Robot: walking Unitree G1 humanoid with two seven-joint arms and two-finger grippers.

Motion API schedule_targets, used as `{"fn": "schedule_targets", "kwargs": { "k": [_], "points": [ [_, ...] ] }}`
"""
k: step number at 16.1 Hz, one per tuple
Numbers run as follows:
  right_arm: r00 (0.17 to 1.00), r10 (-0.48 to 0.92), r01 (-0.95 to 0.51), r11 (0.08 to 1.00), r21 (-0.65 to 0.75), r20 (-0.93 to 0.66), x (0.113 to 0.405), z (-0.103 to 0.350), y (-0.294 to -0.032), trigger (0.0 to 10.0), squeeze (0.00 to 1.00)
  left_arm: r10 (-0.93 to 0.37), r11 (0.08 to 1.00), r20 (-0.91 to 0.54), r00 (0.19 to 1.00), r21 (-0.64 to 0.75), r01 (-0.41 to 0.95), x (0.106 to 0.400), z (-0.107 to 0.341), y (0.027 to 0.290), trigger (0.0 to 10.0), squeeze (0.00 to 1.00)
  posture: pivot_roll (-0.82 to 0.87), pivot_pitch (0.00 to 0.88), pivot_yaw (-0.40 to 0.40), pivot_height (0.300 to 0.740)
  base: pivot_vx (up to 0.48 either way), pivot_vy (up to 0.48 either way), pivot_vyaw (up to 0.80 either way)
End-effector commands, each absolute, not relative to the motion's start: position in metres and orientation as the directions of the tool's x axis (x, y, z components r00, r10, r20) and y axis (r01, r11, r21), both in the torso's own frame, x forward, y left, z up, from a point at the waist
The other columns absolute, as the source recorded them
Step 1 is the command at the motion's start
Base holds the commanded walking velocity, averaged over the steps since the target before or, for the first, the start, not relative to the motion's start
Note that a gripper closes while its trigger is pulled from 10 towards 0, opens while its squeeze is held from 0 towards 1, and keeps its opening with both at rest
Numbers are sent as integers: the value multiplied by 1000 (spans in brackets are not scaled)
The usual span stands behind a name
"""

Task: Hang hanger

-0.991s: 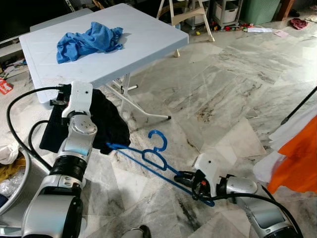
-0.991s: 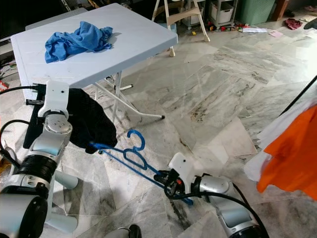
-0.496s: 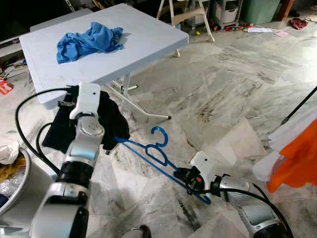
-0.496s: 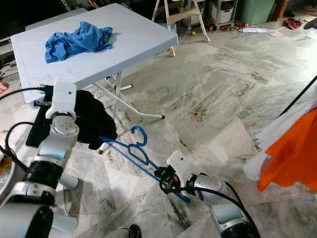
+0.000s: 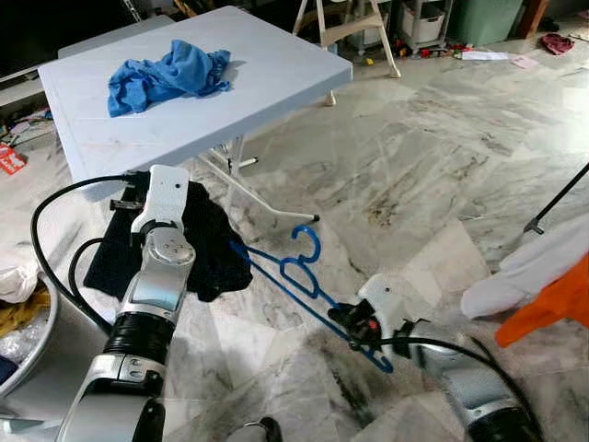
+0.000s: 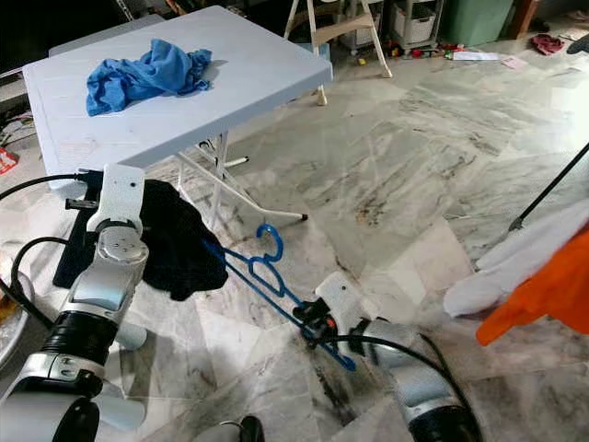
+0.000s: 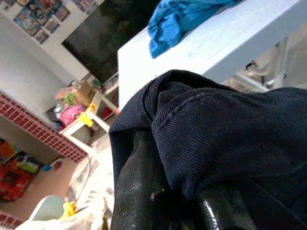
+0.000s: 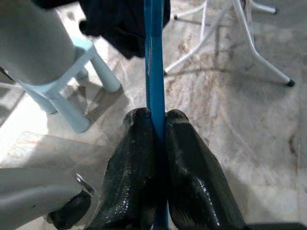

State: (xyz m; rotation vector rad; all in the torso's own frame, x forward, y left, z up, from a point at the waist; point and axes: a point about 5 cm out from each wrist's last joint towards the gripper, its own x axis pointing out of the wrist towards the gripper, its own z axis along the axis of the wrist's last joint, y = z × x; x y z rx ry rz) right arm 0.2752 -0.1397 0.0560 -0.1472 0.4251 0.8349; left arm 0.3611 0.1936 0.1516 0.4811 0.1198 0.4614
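Moving since a second ago, the blue hanger [image 5: 296, 276] is tilting above bare floor, right gripper [image 8: 157, 125] pinching its bar; left gripper [image 7: 182, 201] is clamping the black garment [image 5: 207, 239] near the table [image 5: 276, 83] edge.

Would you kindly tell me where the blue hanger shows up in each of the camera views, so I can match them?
Left eye view: blue hanger, lower centre, above the marble floor.
Right eye view: lower centre, hook near the table leg.
Left wrist view: dark garment and white table in frame, no hanger.
Right wrist view: its blue bar runs up the middle, clamped by the right gripper.
Shared landmark: the dark garment.
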Motion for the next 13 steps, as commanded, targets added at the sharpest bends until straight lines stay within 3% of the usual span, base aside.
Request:
{"fn": "schedule_targets", "kwargs": {
  "k": [1,3,7,13],
  "points": [
    [582,743,-774,631,54,-330,276,72,-137,10000,0,505,741,14,863,505,-442,361,154,207,10000,0,-57,90,132,740,0,0,0],
    [523,800,-818,568,91,-292,269,81,-138,10000,0,522,736,-20,853,515,-439,362,147,212,10000,0,-66,90,137,740,0,0,0],
    [543,795,-809,582,86,-271,271,85,-139,10000,0,507,743,-47,861,531,-408,360,140,208,10000,0,-76,88,146,740,0,0,0],
    [412,867,-873,464,151,-280,257,82,-126,10000,0,478,756,-82,874,544,-363,356,129,197,10000,0,-57,87,142,740,0,0,0]
  ]
}}
